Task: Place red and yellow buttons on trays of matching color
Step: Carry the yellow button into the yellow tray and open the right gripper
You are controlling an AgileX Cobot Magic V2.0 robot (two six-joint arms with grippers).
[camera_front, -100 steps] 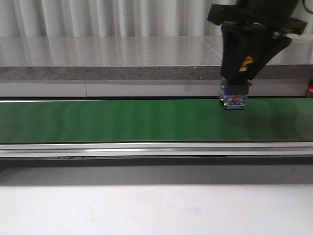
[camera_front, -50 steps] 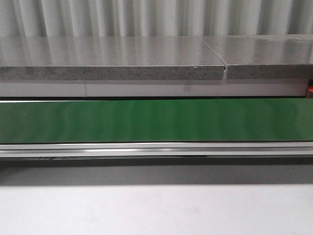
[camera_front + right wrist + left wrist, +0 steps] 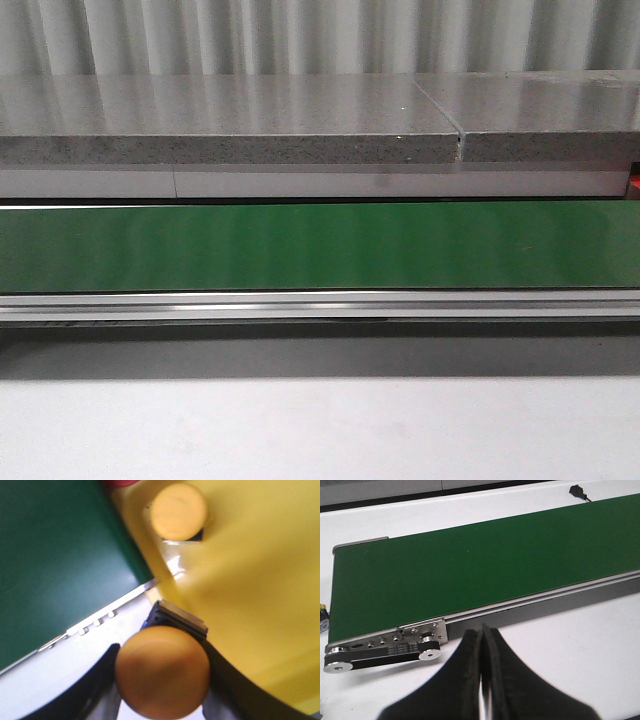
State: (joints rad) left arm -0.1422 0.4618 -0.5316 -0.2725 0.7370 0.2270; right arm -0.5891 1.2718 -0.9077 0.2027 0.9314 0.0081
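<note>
Neither arm shows in the front view. The left pincer has its two dark fingers pressed together, nothing between them. The right pincer is clamped on a button — fingers hugging both its sides.

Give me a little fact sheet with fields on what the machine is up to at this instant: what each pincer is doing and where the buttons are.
Left pincer: shut, holding nothing, beside the end of the green belt
Right pincer: shut on a yellow button, at the edge of the yellow tray
Already on the tray: another yellow button
Belt in the front view: bare, no buttons on it
Red item: only a sliver at the edge of the right wrist view, too little to identify
Arms in the front view: neither visible
</note>
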